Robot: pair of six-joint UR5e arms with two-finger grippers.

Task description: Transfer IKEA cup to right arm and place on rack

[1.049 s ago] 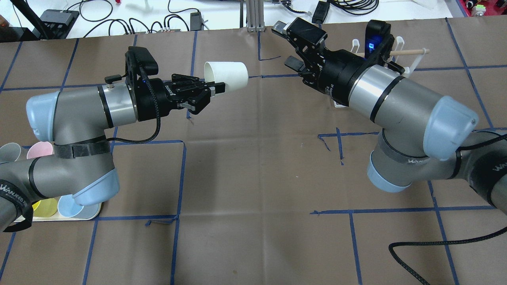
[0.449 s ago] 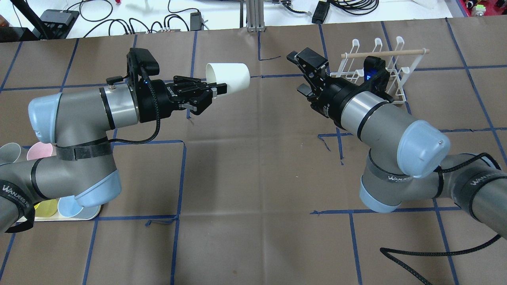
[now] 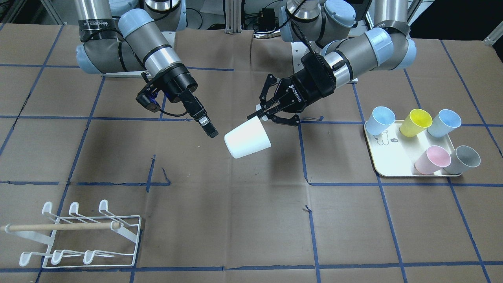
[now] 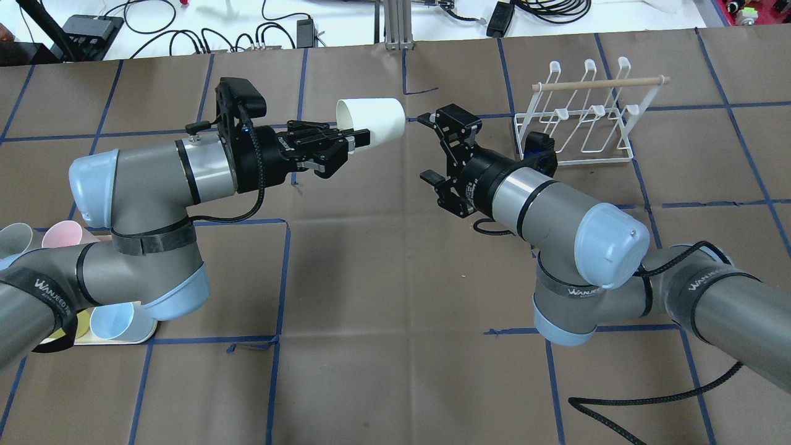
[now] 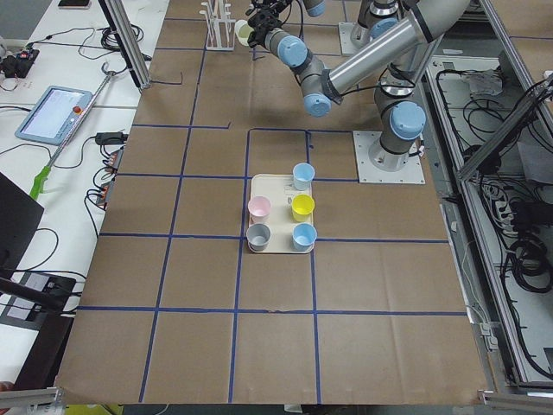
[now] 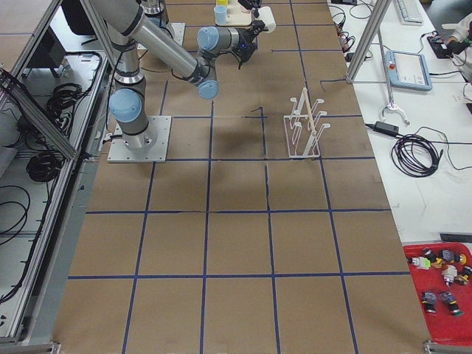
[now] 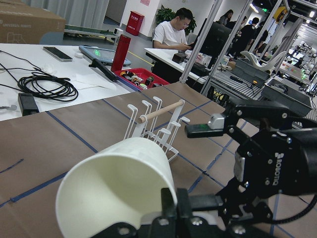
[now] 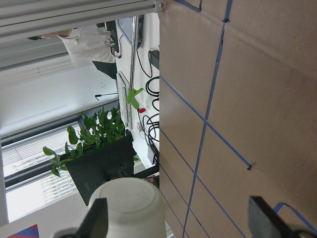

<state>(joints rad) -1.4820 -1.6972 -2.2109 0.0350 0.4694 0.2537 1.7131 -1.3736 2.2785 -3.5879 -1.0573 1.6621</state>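
1. The tray (image 4: 145, 335) sits at the lower left of the overhead view, mostly hidden under the left arm, with coloured cups (image 4: 114, 321) on it.
2. The left gripper (image 4: 353, 137), upper middle of that view, is closed on the rim of the cup (image 4: 371, 121), pinching the wall at the mouth.
3. The cup is white and is held on its side, clear of the table. Its mouth faces the left arm and its base faces the right arm. It looks like thin, smooth plastic, so probably light and fairly stiff, though the wall may flex under a hard squeeze. The taper could let a side pinch slip toward the narrow base.
4. The right gripper (image 4: 427, 147) is spread wide and holds nothing, just beyond the base. In its own wrist view the base sits at the lower left, next to one fingertip rather than centred.
5. The best hold is likely across the body on the base half, clear of the left fingers, with a modest squeeze.
6. The rack (image 4: 575, 117) stands at the upper right, well apart from the cup. Its prongs point up, so the cup's mouth should stay free.
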